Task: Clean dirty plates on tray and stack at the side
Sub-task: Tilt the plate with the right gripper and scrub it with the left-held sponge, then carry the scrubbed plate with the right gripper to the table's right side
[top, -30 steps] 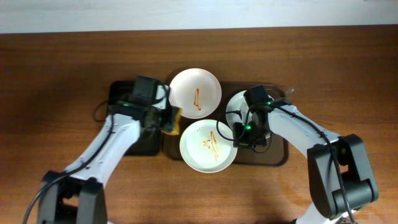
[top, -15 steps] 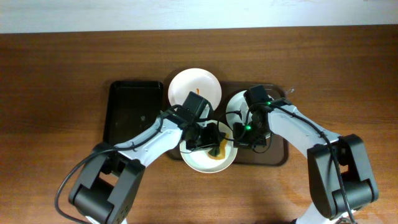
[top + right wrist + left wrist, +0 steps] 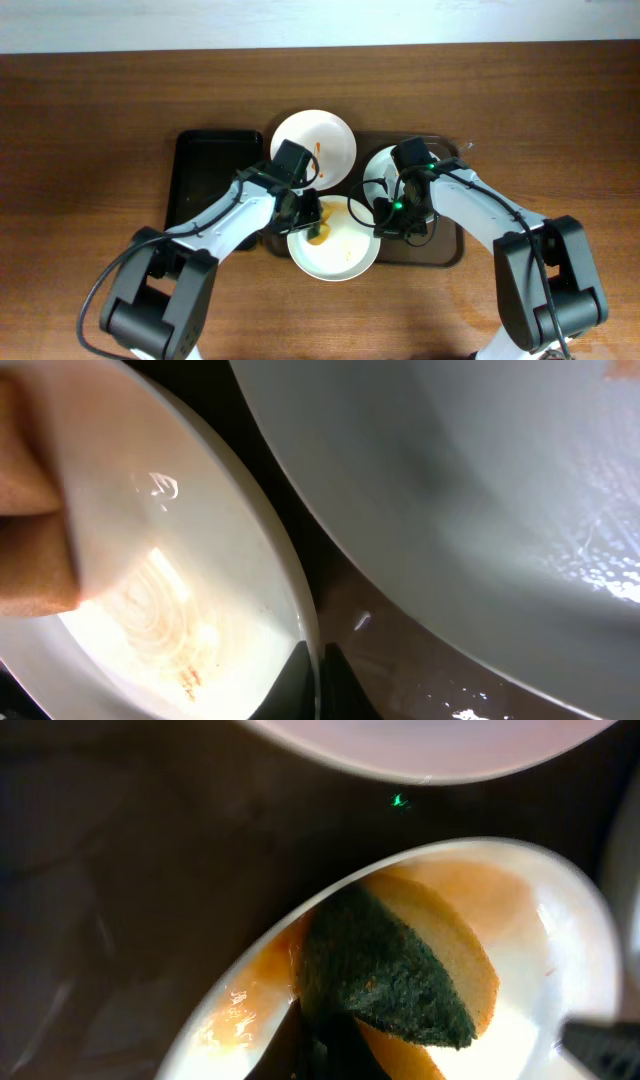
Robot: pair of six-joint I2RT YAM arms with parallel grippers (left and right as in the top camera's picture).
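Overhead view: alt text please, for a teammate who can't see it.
The left gripper presses a sponge onto the front plate on the brown tray, while the right gripper pinches that plate's right rim. Behind sit a sauce-streaked back plate and a right plate under the right arm; a black tray lies left.

A smooth, glossy white front plate (image 3: 560, 940) carries a thin, wet-looking orange film. The sponge (image 3: 390, 970) is soft yellow foam faced with a coarse, dark green scouring pad. The brown tray (image 3: 442, 255) gleams like polished plastic and catches light, while the black tray (image 3: 205, 180) shows a duller sheen. The table (image 3: 100, 120) is smooth, satin-finished wood with visible grain.
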